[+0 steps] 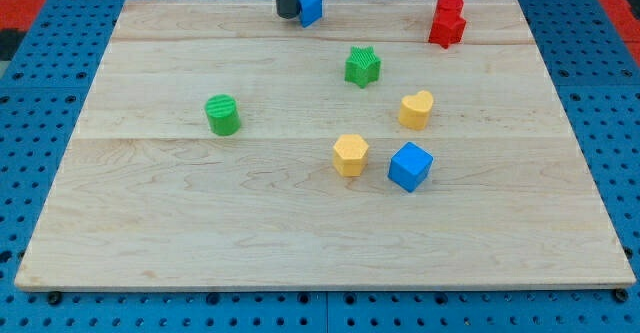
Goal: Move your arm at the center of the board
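Note:
My tip (287,14) is at the top edge of the wooden board (200,233), a little left of the middle. It touches the left side of a small blue block (311,8), whose shape is partly hidden. A green star block (362,66) lies below and to the right of the tip. A green cylinder (223,114) sits at the left. A yellow heart block (416,109), a yellow hexagon block (350,155) and a blue cube (410,166) are grouped right of the board's middle.
Two red blocks (447,20) stand together near the top right corner of the board. The board lies on a blue perforated surface (40,103), with red areas at the upper corners of the view.

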Robot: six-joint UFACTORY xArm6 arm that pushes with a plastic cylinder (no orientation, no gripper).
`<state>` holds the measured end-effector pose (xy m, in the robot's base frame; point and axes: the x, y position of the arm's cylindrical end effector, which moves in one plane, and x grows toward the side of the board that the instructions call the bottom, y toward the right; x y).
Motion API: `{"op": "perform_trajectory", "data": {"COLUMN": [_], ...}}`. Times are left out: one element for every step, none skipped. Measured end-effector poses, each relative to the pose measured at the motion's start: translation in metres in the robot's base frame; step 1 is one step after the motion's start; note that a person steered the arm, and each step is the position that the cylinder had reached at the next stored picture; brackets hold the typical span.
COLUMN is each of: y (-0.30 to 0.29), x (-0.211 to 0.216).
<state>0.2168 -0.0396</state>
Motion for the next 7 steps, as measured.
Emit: {"op": "perform_trajectory", "data": {"y": [0.015, 0.016, 0.026, 0.017, 0.003, 0.003, 0.022], "x": [0.000, 0.000, 0.000, 0.002, 0.028, 0.069, 0.113]}}
